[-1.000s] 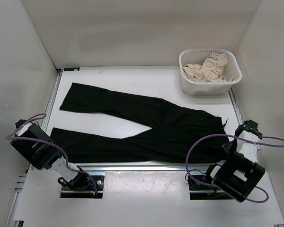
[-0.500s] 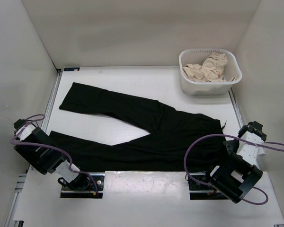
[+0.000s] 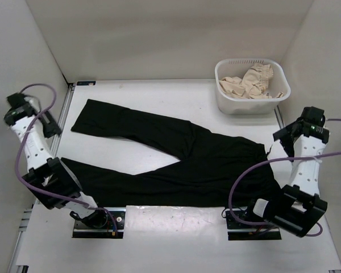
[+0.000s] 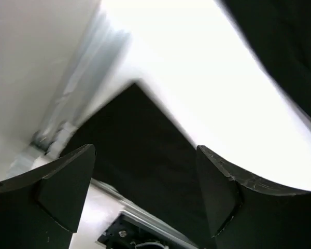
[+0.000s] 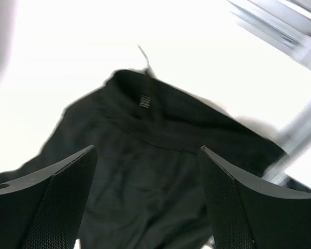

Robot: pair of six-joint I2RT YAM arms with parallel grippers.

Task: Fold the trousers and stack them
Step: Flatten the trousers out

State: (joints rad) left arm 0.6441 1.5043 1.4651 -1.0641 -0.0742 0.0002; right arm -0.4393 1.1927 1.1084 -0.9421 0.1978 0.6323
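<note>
A pair of black trousers (image 3: 216,165) lies spread flat across the white table (image 3: 159,94), waistband at the right edge and both legs running toward the left edge in an open V. One leg stretches along the near edge, its cuff ending close to the near-left corner; the other angles off toward the far-left corner, with bare table showing between them. The left gripper (image 4: 145,155) hangs above the cuff of the near leg, its jaws spread wide and holding nothing, the black fabric below blurred in the wrist view. The right gripper (image 5: 146,153) hovers over the waistband, jaws likewise wide apart and empty, with a small pale mark and a loose thread visible at the band's edge. In the far-right corner, well apart from the trousers, a white basket (image 3: 244,105) holds crumpled beige frilled garments (image 3: 250,82).
</note>
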